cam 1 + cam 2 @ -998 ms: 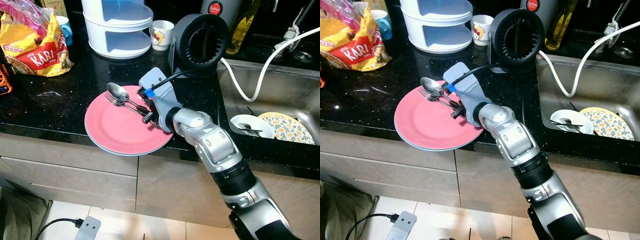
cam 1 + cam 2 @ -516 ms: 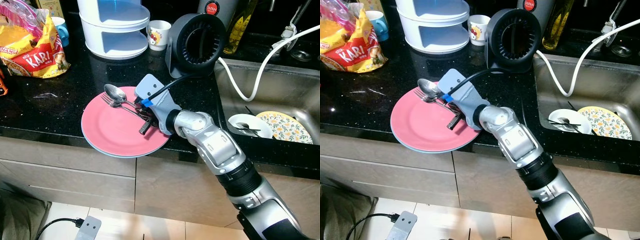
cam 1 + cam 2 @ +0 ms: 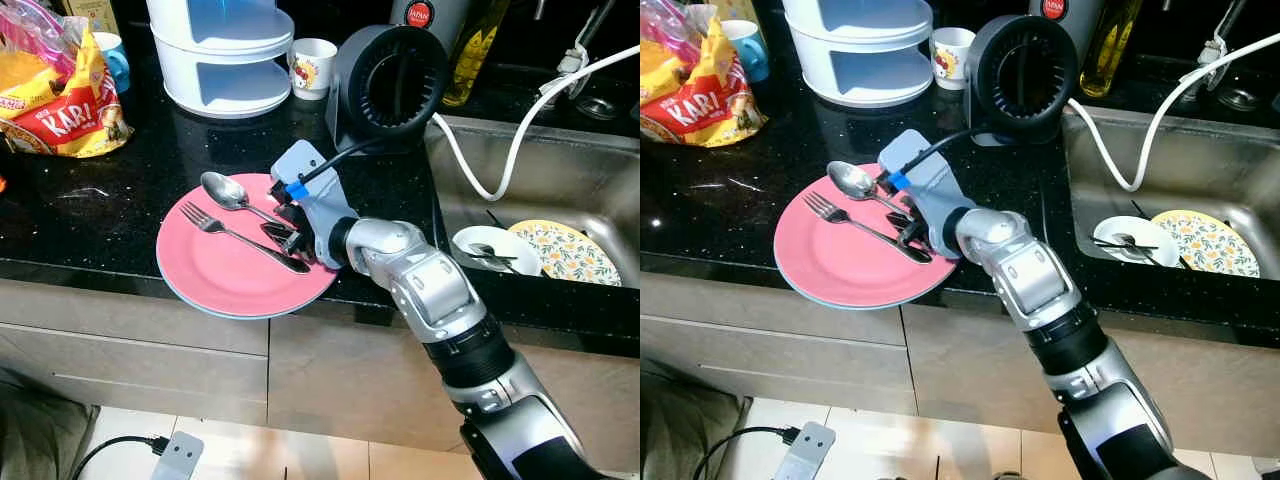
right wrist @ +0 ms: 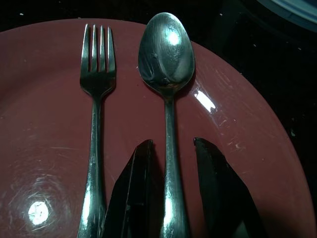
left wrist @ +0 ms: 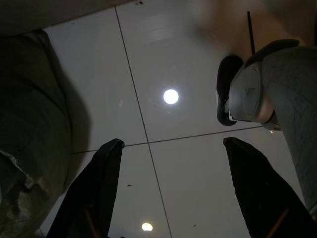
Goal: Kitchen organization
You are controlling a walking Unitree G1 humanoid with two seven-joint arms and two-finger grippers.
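- The right gripper (image 3: 287, 232) is low over the pink plate (image 3: 215, 275), its fingers (image 4: 136, 188) parted a little and set either side of the spoon (image 4: 168, 104) handle. They do not press the handle yet.
- The spoon lies on the plate with its bowl toward the white rack (image 3: 235, 60); the fork (image 4: 95, 124) lies just beside it, nearly parallel, its handle close to one finger.
- The plate sits at the counter (image 3: 120, 215) edge, its rim slightly overhanging, on top of another plate.
- The left gripper (image 5: 168, 193) hangs idle over the floor, fingers wide apart and empty.
- Risks, judged from here: closing could catch the fork too, since it lies so near; the thin, slick handle could slip out; a downward or sideways push could slide the plate off the edge.
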